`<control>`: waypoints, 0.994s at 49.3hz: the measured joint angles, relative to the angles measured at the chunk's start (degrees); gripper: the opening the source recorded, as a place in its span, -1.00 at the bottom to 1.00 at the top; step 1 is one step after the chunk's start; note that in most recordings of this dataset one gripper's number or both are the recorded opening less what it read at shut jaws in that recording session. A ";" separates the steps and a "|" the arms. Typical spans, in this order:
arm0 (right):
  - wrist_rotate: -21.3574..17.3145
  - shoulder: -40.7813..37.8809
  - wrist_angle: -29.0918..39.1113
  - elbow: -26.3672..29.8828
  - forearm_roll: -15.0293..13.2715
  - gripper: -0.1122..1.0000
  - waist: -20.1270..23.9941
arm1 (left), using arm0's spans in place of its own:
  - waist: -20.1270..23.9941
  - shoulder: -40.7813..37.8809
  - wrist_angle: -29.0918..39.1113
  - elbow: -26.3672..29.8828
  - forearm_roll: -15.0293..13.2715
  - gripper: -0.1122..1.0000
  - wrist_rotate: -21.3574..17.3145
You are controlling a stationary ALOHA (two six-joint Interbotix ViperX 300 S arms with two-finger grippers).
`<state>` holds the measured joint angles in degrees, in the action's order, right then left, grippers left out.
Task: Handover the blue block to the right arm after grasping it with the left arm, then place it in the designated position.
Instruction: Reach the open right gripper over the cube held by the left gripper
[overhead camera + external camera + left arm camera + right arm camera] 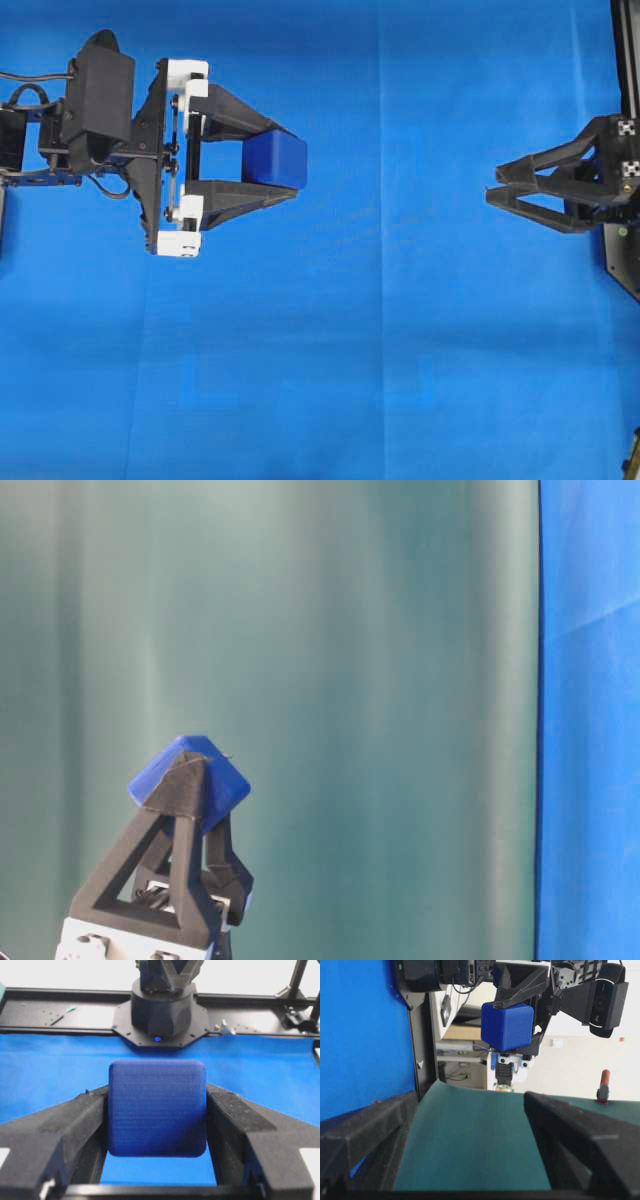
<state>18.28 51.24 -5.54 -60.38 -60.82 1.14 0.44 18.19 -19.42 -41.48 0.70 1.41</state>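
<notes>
left hand (290, 160) clamped, right hand (492, 192) spread

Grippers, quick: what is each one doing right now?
Left gripper: shut on the blue block.
Right gripper: open, holding nothing.

A bright blue cloth (380, 350) covers the table, creased in faint folds.

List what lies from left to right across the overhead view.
Left arm → its end effector with white brackets, shut on the blue block → bare blue cloth → right arm's open end effector.
</notes>
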 measured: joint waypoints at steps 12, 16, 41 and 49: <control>0.00 -0.09 0.00 0.00 -0.09 0.90 -0.09 | 0.00 0.00 0.00 0.00 0.00 0.08 0.00; 0.00 -0.09 0.00 0.00 -0.09 0.90 0.00 | 0.00 0.00 0.00 0.00 0.00 0.08 0.00; 0.00 -7.91 0.00 6.50 -0.09 0.90 0.00 | 0.00 0.00 0.00 0.00 0.00 0.08 0.00; -0.09 -13.27 0.00 10.81 -0.09 0.90 0.00 | 0.00 0.00 0.00 0.00 0.00 0.08 0.00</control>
<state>18.19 37.97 -5.54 -49.57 -60.91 1.14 0.44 18.19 -19.42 -41.48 0.70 1.41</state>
